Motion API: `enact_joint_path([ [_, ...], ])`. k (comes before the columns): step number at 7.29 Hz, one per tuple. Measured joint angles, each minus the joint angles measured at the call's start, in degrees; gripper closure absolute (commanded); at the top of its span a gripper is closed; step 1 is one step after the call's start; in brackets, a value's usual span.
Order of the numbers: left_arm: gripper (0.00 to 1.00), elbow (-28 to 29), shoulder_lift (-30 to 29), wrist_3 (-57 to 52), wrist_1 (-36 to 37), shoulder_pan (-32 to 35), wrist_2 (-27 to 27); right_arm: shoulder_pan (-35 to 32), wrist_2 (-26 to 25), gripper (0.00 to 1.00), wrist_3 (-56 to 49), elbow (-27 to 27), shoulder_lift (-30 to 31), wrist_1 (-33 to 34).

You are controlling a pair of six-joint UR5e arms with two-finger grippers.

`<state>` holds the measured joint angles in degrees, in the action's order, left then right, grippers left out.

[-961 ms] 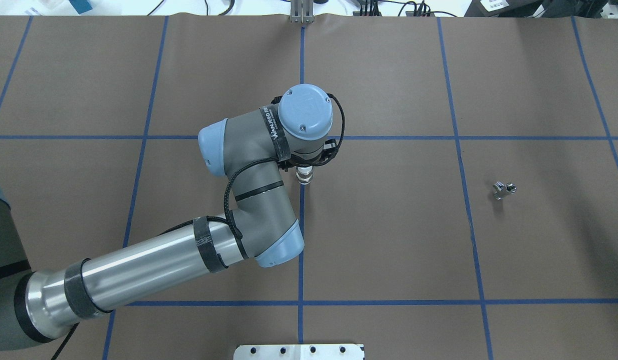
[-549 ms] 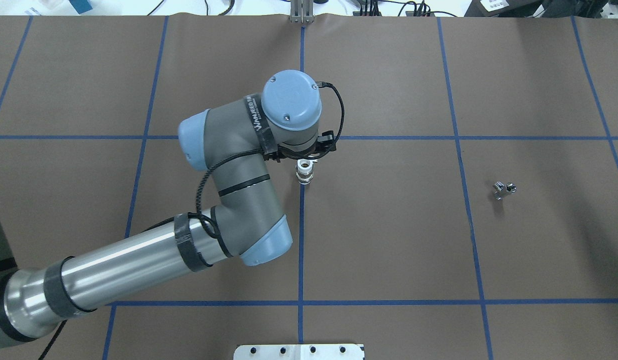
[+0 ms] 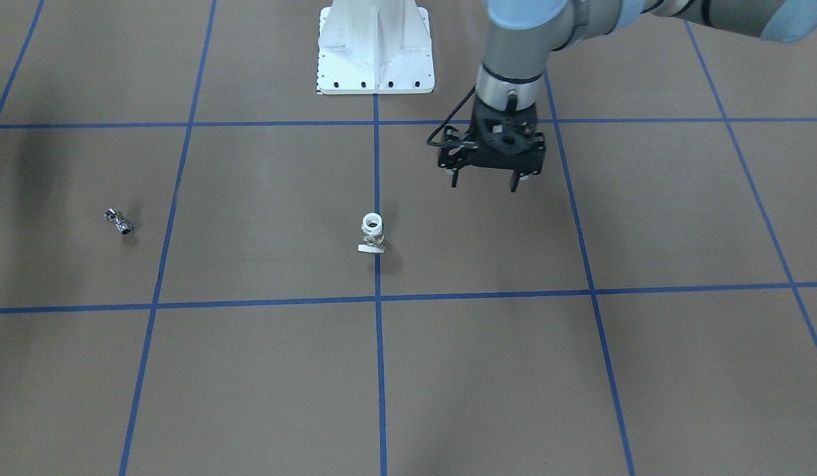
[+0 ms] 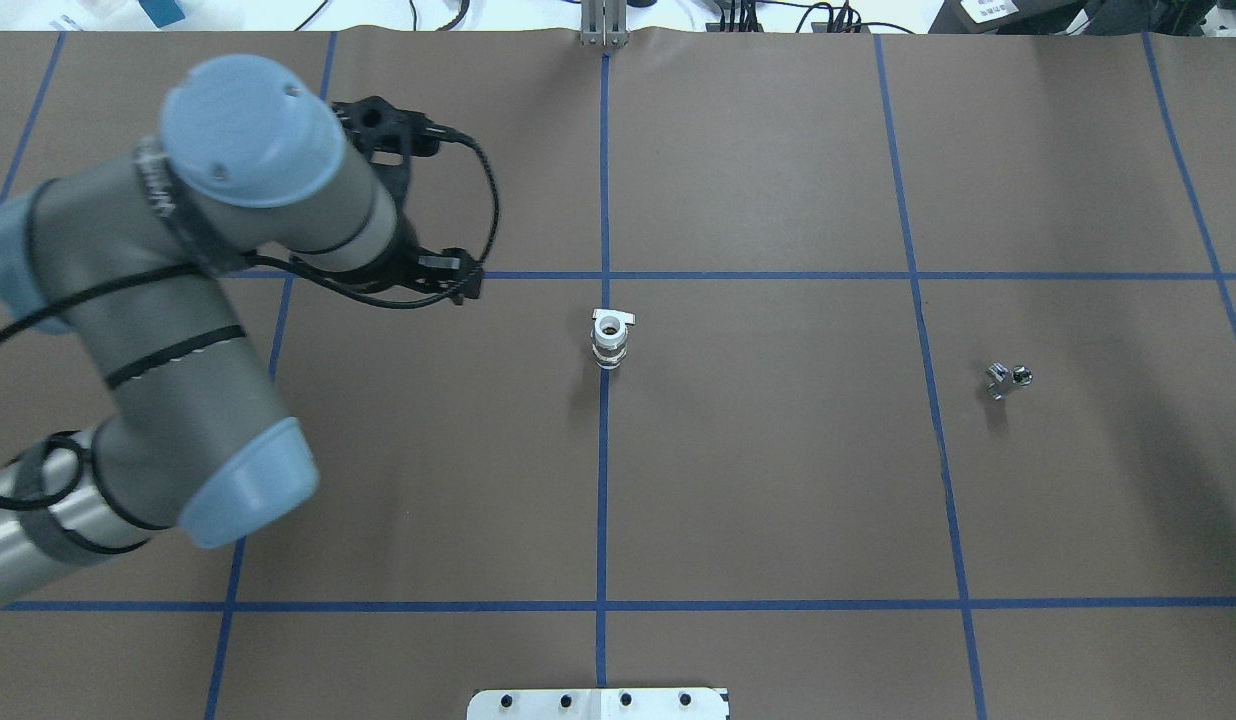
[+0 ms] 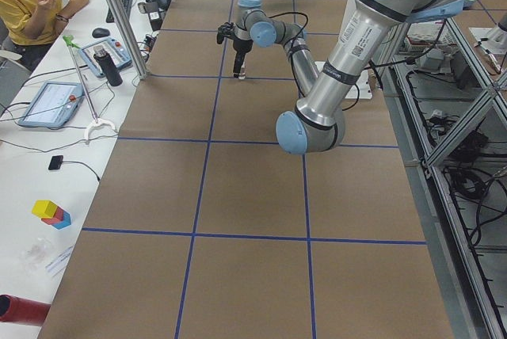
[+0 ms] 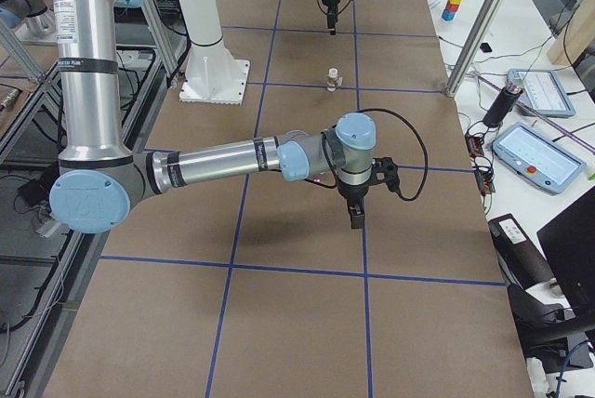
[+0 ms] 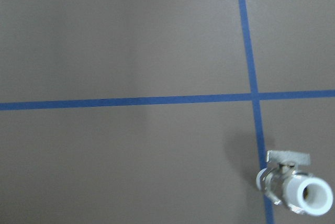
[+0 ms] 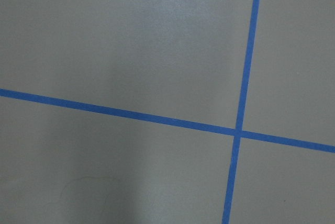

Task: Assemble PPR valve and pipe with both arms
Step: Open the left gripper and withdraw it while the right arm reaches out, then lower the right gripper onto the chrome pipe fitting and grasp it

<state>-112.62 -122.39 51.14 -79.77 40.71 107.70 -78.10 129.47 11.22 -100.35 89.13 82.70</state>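
The PPR valve (image 3: 372, 233) stands upright on the brown table (image 3: 580, 370), right on the blue tape line (image 3: 380, 370) that runs down the middle. Its white collar faces up with the opening showing, and its flat pale tab points away from the robot. Nothing touches it.

The left tool (image 3: 484, 182) hangs over the table on the robot's left of the valve and apart from it, pointing down. Its two fingers are spread wide with nothing between them. The left wrist view shows the valve in its lower right corner, just beside a crossing of tape lines.

The pipe (image 3: 118, 221) lies on its side on the robot's right half of the table, well apart from the valve, and nothing touches it.

The right tool (image 6: 356, 219) points down over the table at the end of the near arm in the right side view. Whether its fingers are parted cannot be told. The right wrist view shows only bare table and crossing tape lines.

The white pedestal (image 3: 375, 46) stands at the robot's edge of the table.
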Motion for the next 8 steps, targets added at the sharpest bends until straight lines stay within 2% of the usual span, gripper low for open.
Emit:
enact_joint_path([
  [2, 0.0, -5.3, 9.5, -19.0, 0.8, 10.1, 6.3, 4.7, 0.4, 0.0, 11.4, -0.4, 0.2, -7.5],
  [4, 0.0, -5.4, 17.4, -38.3, 0.7, 22.3, 13.0, 10.6, -0.4, 0.0, 24.1, -1.0, 1.1, -16.4],
  [6, 0.0, -2.0, 24.2, -53.9, 0.2, 34.2, 18.1, 17.1, -4.8, 0.0, 29.8, -3.2, 2.3, -19.6],
  [8, 0.0, 3.0, 29.7, -60.7, -2.1, 41.5, 19.7, 24.3, -10.1, 0.0, 30.4, -5.1, 2.8, -20.2],
])
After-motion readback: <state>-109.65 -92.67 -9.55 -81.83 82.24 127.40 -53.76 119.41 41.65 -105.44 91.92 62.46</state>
